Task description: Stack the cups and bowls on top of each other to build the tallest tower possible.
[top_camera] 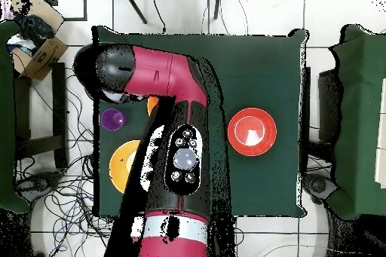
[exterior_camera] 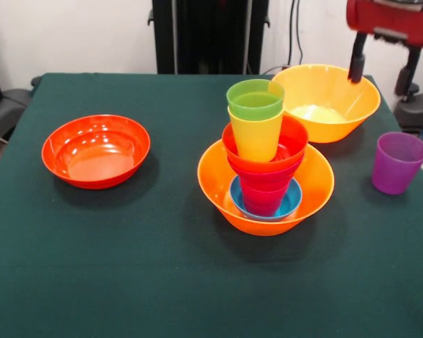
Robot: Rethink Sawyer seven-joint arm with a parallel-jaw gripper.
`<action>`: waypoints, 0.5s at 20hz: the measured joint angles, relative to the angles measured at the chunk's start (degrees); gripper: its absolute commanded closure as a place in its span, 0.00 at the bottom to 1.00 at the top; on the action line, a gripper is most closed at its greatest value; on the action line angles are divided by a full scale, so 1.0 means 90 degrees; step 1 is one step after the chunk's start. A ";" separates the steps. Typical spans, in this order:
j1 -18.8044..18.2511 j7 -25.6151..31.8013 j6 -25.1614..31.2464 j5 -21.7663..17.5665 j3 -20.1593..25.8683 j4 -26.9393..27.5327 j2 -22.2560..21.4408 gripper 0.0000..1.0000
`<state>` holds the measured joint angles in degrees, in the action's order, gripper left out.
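The tower rises from a large orange bowl at the table's middle. It holds a small blue bowl, magenta and crimson pieces, a small red-orange bowl, a yellow cup and a green cup on top. A second large orange bowl sits behind to the right, a purple cup stands alone at the right, and a wide red-orange bowl lies at the left. My gripper hangs open and empty above the right side, nearer the front than the second orange bowl.
In the overhead view my arm covers the tower. The purple cup, the second orange bowl and the wide red-orange bowl show beside it. The table's right edge runs just past the purple cup.
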<state>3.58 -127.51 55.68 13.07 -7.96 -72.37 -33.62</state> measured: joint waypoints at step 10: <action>0.0279 -0.0348 -0.0730 0.0004 -0.0489 0.0018 0.0944 0.00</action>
<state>6.09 -130.64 49.12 13.11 -12.36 -72.20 -25.12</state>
